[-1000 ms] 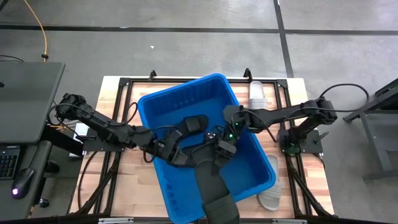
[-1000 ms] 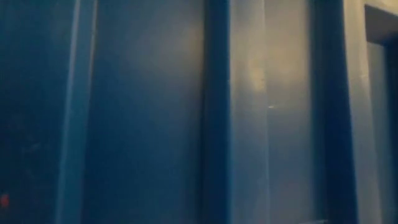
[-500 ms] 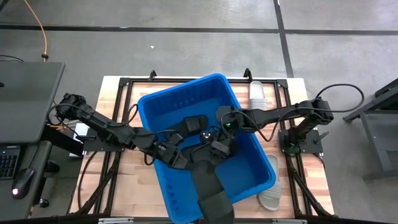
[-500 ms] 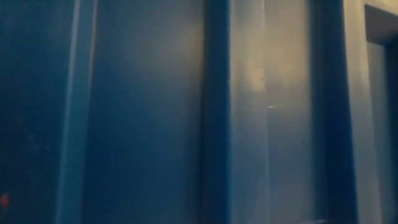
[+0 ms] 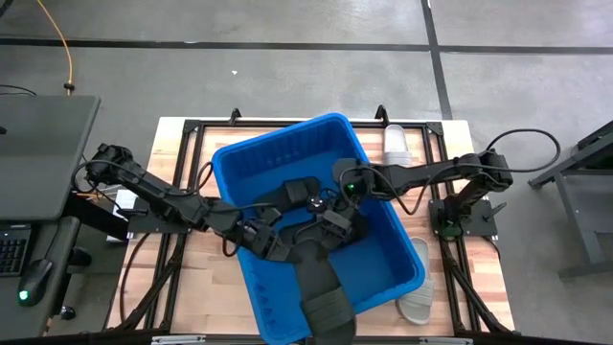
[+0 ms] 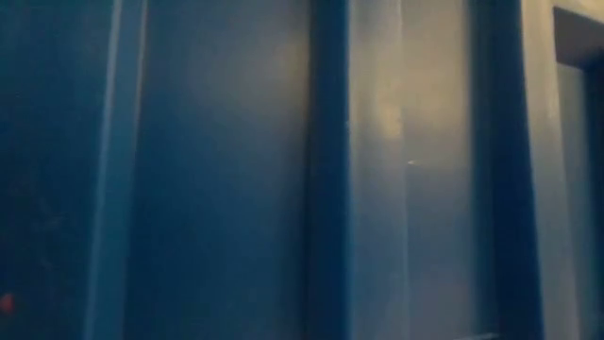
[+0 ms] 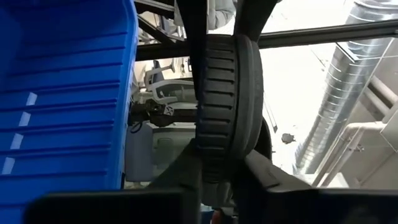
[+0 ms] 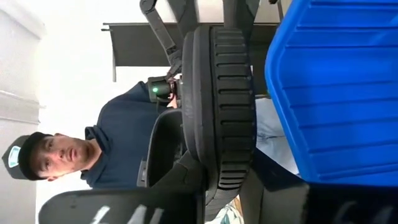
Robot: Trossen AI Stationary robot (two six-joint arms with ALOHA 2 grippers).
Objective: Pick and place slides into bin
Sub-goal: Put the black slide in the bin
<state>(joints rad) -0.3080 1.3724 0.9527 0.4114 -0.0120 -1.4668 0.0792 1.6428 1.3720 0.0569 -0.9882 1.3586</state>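
Note:
The blue bin (image 5: pixel 287 153) stands in the middle of the table and fills the low view (image 6: pixel 236 170). Both arms reach over it. My left gripper (image 5: pixel 276 244) and my right gripper (image 5: pixel 335 222) are each shut on a black slide (image 5: pixel 324 292) raised high above the bin. Its ribbed edge (image 5: pixel 330 321) is the part nearest the camera. In the high view the dark shapes merge, so I cannot tell whether they hold one slide or two. The slide shows edge-on in the left wrist view (image 7: pixel 221 93) and the right wrist view (image 8: pixel 217 93). My left gripper pinches the black slide's ribbed edge (image 7: pixel 214 149) between its two fingers (image 7: pixel 183 174), one on each flat side. The fingers point roughly level. The slide stands out from them, lifted clear of the bin. My right gripper pinches the black slide's ribbed edge (image 8: pixel 227 155) between its two fingers (image 8: pixel 168 149), one on each flat side. The slide stands out beyond the fingers, clear of the bin (image 8: pixel 336 87).
A pale slide (image 5: pixel 396 144) lies on the table beyond the bin's far right corner. Another pale slide (image 5: pixel 419 299) lies at the bin's near right side. A dark shape (image 5: pixel 302 189) lies inside the bin. A person (image 8: pixel 93 149) shows in the right wrist view.
My right gripper has moved a little toward the table's left over the bin. The raised black slide has shifted left with it, staying lifted. My left gripper has closed further; my right gripper stays shut.

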